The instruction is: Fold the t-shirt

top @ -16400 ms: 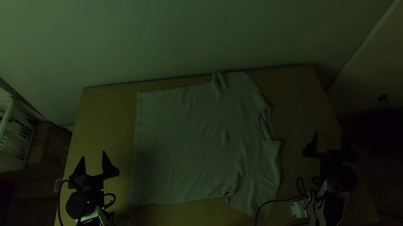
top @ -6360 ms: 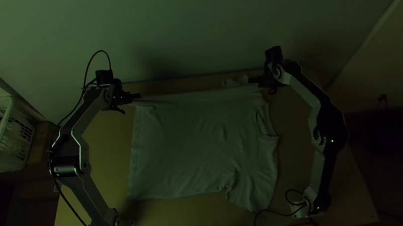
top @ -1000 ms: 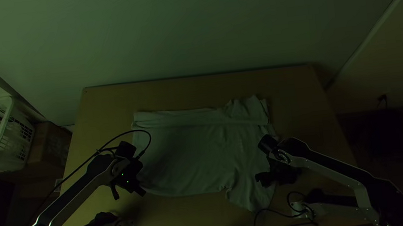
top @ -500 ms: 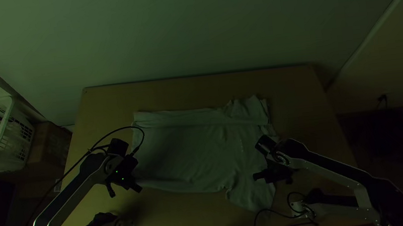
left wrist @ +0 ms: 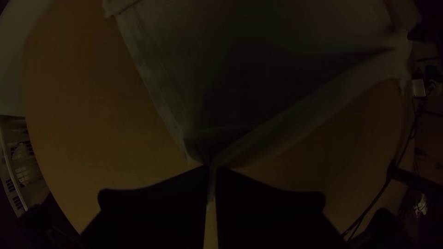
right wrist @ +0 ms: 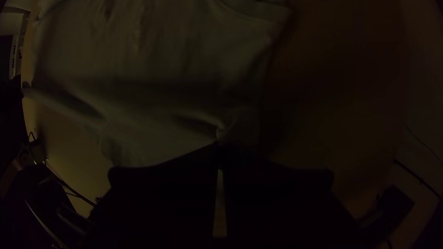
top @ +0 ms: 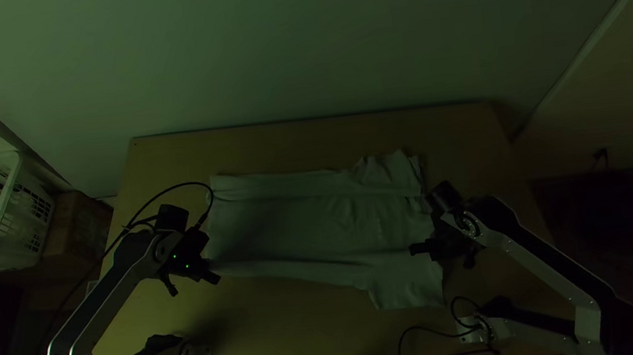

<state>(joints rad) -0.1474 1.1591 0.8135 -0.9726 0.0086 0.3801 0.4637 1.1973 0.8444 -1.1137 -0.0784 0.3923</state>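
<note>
The left hand and right hand pinch the t-shirt, the right's pinched bit lost in shadow.

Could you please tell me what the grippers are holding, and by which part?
The t-shirt: left gripper at the near hem corner, right gripper by the near shoulder.

No text, label, brand, number or sign legible anywhere; scene dim.
</note>
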